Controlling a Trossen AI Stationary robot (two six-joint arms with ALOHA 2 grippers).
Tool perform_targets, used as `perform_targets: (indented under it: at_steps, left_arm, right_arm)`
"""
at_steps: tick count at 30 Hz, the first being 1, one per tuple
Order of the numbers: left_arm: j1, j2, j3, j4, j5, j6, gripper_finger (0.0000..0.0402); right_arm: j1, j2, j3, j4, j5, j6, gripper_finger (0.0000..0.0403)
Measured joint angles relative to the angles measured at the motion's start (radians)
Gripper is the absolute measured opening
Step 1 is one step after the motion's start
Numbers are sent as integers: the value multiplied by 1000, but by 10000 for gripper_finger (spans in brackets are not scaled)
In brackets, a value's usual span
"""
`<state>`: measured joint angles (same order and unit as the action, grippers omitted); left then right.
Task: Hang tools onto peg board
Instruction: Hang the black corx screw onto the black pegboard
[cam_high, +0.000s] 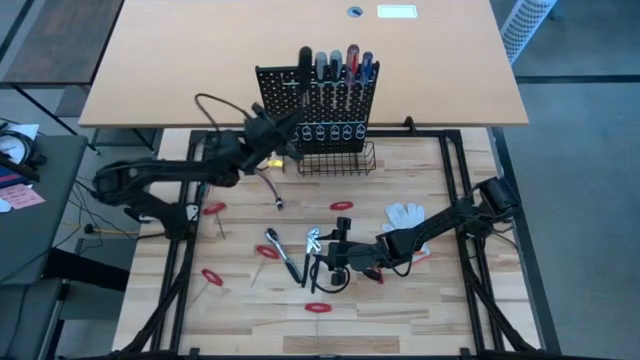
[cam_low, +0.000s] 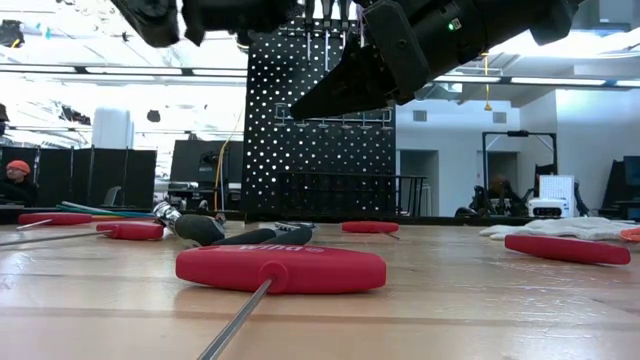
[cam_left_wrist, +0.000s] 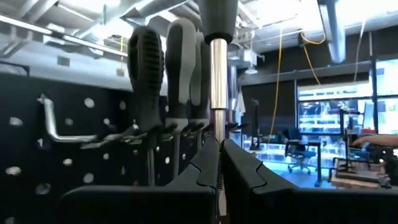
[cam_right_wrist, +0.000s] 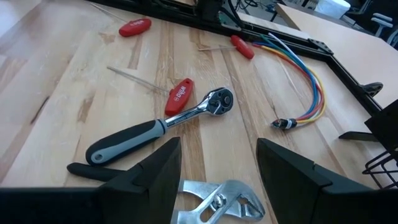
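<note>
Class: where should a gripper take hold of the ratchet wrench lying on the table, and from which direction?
Grip the ratchet wrench across its rubber handle, coming straight down from above. It lies flat, and the handle is long and thicker than the metal neck. The open right gripper hovers beside it.

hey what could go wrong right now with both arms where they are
The left gripper pinches a screwdriver by its thin metal shaft beside the peg board; it might slip or tilt and knock the screwdrivers already hung. The right gripper, jaws open, hovers over the ratchet and pliers, which lie close together, so it may catch both.
</note>
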<state>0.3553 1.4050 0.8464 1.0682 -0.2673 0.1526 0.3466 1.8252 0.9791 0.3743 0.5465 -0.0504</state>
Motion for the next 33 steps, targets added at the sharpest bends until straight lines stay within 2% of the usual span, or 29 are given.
perform_targets:
  at_steps: [6,19,25,33]
  left_arm:
    - [0,52,26,106,-51,-6,0]
    - [-7,52,26,38,-253,25,0]
    - [-17,52,26,53,-258,75,0]
    - [-13,52,26,52,-296,67,0]
  right_arm:
    - [1,0,0,-18,0,22,214]
    - [13,0,0,-50,0,69,214]
    - [12,0,0,-51,0,69,214]
    - [12,0,0,-52,0,69,214]
